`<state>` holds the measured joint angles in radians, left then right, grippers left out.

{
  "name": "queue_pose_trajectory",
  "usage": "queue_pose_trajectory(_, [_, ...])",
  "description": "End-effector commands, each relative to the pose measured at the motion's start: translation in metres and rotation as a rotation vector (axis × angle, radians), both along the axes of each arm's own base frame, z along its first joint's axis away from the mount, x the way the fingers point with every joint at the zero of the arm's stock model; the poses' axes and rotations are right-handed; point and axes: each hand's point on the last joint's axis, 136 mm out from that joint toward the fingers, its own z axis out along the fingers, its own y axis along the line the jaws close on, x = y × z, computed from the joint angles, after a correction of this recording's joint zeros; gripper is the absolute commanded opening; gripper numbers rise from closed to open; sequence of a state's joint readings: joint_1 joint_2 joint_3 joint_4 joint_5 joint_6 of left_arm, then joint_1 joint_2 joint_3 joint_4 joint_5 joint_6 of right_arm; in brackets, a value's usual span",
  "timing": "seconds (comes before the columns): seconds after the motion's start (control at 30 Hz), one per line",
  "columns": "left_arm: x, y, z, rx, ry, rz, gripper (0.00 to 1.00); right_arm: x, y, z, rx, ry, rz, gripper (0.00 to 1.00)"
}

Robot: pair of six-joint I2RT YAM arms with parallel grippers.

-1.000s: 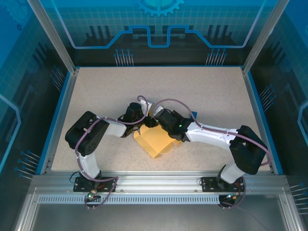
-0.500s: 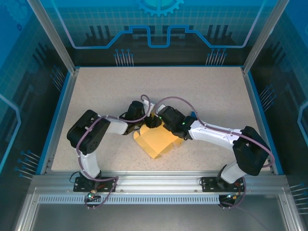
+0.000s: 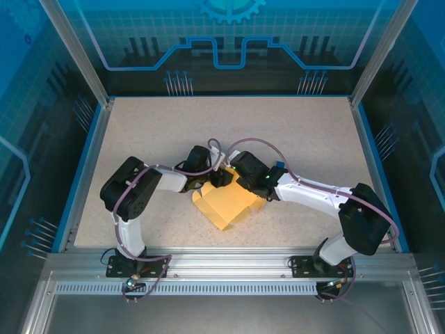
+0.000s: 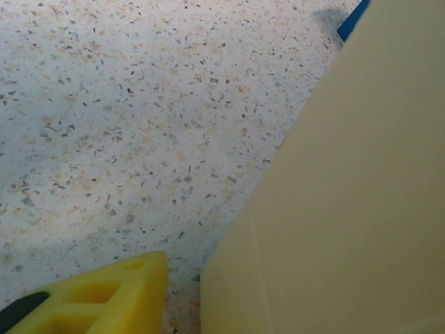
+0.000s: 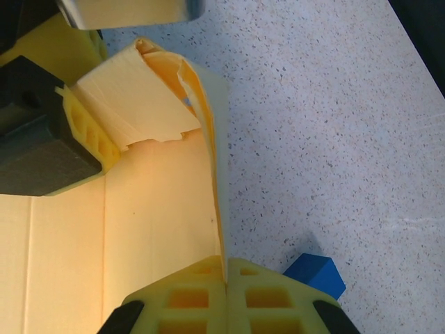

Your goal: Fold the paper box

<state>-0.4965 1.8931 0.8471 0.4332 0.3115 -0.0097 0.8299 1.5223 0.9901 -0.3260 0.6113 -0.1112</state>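
paper box [image 3: 224,207] sits mid-tabletop [image 3: 299,132], toward the near side, between the two arms. We see it half-formed: base panel flat, one side wall standing upright. right gripper [image 5: 226,270] jaws are clenched on that wall's thin edge. The flap at the wall's far end curls inward and rests against a finger [image 5: 87,131] of the left gripper [image 3: 213,178]. For the left jaws, we can't tell if they're pinching the flap or just touching it; the angle is poor. small blue block [image 5: 316,275] lies on the tabletop just beside the right jaws, outside the wall.
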Motion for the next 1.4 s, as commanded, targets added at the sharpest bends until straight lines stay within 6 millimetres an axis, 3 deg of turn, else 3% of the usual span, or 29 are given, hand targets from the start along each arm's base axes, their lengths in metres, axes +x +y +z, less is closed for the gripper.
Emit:
queue_pose_trajectory(0.0, [0.006,0.001,-0.003,0.037,-0.018,-0.016,0.44,0.004,0.001,0.013,0.039,-0.01,-0.01,0.0])
queue_pose_trajectory(0.33, [0.034,0.011,0.008,0.055,-0.099,0.152,0.3,-0.004,0.007,0.007,0.083,0.028,-0.002,0.0])
queue_pose_trajectory(0.77, [0.059,0.045,0.006,0.117,-0.085,0.458,0.12,-0.018,0.01,-0.002,0.093,0.054,-0.002,0.0])
queue_pose_trajectory(1.13, [0.069,0.073,0.007,0.187,-0.07,0.663,0.07,-0.028,0.014,-0.01,0.082,0.057,-0.002,0.0])
queue_pose_trajectory(1.37, [0.069,0.061,0.01,0.142,-0.075,0.614,0.08,-0.026,0.011,-0.009,0.06,0.038,-0.015,0.0])
